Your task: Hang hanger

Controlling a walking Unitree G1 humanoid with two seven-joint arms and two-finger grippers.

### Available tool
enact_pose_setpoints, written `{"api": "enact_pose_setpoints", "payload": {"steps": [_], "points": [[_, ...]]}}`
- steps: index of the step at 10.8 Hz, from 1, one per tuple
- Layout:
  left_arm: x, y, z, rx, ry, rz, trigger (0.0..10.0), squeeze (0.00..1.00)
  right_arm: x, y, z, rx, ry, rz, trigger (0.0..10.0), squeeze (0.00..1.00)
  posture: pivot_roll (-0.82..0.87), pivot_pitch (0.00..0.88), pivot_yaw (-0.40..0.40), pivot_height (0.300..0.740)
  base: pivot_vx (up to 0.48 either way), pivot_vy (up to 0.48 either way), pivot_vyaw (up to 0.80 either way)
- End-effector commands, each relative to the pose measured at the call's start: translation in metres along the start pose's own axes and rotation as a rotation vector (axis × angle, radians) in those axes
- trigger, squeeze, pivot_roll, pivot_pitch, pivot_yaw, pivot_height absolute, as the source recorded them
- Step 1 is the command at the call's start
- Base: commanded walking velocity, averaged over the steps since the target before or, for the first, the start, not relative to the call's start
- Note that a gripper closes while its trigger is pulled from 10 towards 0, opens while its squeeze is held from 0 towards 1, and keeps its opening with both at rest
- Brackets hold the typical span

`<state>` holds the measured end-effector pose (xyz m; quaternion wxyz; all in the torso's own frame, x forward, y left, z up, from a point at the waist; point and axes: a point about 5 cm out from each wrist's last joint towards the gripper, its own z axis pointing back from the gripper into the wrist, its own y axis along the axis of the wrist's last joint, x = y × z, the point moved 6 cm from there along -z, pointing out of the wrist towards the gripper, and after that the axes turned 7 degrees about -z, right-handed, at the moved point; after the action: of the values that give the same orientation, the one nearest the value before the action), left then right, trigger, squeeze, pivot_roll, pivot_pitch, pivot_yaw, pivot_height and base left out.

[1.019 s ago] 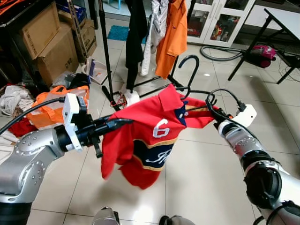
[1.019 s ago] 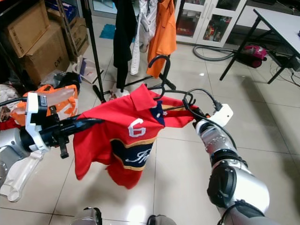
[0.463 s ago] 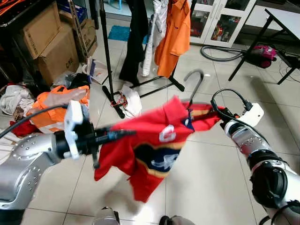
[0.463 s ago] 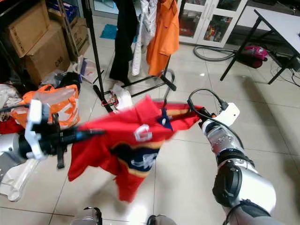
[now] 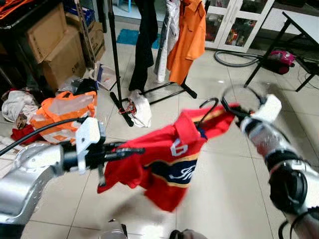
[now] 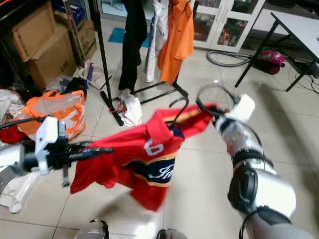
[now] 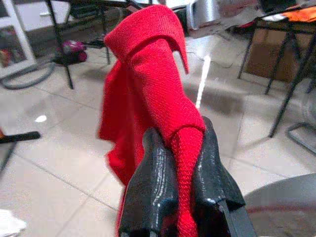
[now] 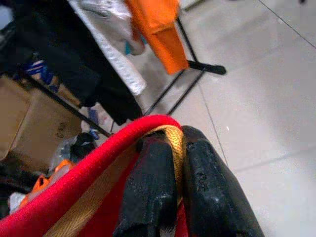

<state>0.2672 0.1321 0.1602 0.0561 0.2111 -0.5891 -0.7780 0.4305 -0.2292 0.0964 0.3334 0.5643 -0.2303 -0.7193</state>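
Hanger (image 5: 208, 106) (black hook) carries a red shirt (image 5: 164, 159), numbered white.

The shirt (image 5: 159, 159) hangs in the air between the left hand (image 7: 180, 173) and the right hand (image 8: 175, 173), with the hanger (image 5: 208, 107) hook rising behind its collar. Behind it stands the clothes rack (image 5: 115, 59); boxes (image 5: 52, 47) and a bag (image 5: 62, 109) lie on the floor (image 5: 224, 199) to the left.

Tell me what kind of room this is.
Probably a cluttered utility or storage room: a black metal clothes rack hung with an orange shirt, stacked brown cardboard boxes, and a pink vacuum cleaner on the tiled floor.
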Motion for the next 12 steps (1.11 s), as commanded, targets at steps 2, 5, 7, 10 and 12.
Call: {"api": "enact_pose_setpoints", "payload": {"steps": [2, 5, 7, 10, 12], "points": [[-0.011, 0.003, -0.007, 0.013, 0.055, -0.050, 10.0, 0.00, -0.027, 0.008, -0.006, 0.028, 0.084, 0.034, 0.0, 0.00, 0.12, 0.090, -0.125, 0.740, 0.000, 0.000, 0.00], [-0.040, 0.009, -0.015, 0.070, 0.224, -0.071, 10.0, 0.00, -0.038, -0.034, -0.007, -0.074, 0.127, 0.039, 0.0, 0.00, 0.11, 0.092, -0.129, 0.740, 0.000, 0.000, 0.00], [-0.045, 0.010, -0.019, 0.082, 0.244, -0.073, 10.0, 0.00, -0.061, -0.054, -0.008, -0.111, 0.198, 0.023, 0.0, 0.00, 0.11, 0.092, -0.125, 0.740, 0.000, 0.000, 0.00], [-0.033, 0.008, -0.028, 0.095, 0.187, -0.055, 10.0, 0.00, -0.096, -0.051, -0.011, -0.083, 0.283, 0.030, 0.0, 0.00, 0.11, 0.093, -0.120, 0.740, 0.000, 0.000, 0.00], [-0.023, 0.007, -0.033, 0.099, 0.142, -0.043, 10.0, 0.00, -0.113, -0.051, -0.011, -0.076, 0.321, 0.043, 0.0, 0.00, 0.11, 0.095, -0.122, 0.740, 0.000, 0.000, 0.00]]}}
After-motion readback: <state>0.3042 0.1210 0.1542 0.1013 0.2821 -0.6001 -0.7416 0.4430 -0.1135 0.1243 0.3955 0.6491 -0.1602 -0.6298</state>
